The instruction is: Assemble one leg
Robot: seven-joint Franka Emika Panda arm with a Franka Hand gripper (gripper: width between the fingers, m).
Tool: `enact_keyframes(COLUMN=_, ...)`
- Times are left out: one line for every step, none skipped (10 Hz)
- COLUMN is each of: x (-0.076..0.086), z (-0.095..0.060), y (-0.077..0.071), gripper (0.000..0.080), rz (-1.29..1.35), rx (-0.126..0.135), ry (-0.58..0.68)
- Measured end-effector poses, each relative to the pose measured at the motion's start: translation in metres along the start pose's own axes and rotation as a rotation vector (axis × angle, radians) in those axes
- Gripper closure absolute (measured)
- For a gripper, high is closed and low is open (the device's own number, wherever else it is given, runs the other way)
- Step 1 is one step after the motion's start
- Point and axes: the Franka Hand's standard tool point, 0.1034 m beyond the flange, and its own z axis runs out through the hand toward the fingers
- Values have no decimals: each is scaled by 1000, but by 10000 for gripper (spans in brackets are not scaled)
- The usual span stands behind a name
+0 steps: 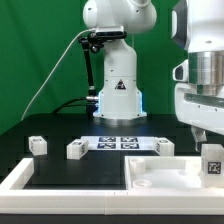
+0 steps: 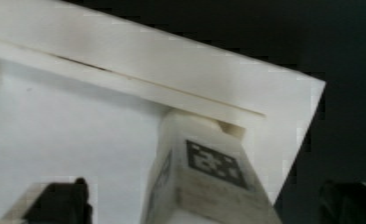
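Observation:
One leg (image 1: 212,160), a white post with a black-and-white tag, stands at the right corner of the white tabletop (image 1: 160,178). My gripper (image 1: 207,142) is right above it. In the wrist view the leg (image 2: 206,165) runs between my two dark fingers (image 2: 57,203), with a gap on each side, and its far end meets the tabletop (image 2: 82,120) just inside the raised rim. The jaws stand open around the leg. Three more legs lie on the black table at the exterior view's left (image 1: 37,144), middle left (image 1: 77,149) and middle right (image 1: 163,146).
The marker board (image 1: 118,142) lies flat behind the tabletop, in front of the arm's base (image 1: 117,95). A white L-shaped border piece (image 1: 18,180) runs along the table's front at the exterior view's left.

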Motion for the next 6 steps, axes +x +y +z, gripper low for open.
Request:
enact_keyframes(x=1, z=0, y=0, gripper=151, rz=-66, rx=1, ry=1)
enact_keyframes(x=2, z=0, y=0, gripper=151, rz=-178, rx=1, ry=1)
enact_keyframes(x=2, z=0, y=0, gripper=151, rz=-269, rx=1, ry=2)
enact_keyframes(x=2, z=0, y=0, gripper=151, rz=-348, rx=0, ry=3)
enact_keyframes(x=1, z=0, y=0, gripper=151, rz=-448, rx=-5, ry=7)
enact_keyframes(x=2, z=0, y=0, gripper=151, rz=-540, rx=-11, ry=12)
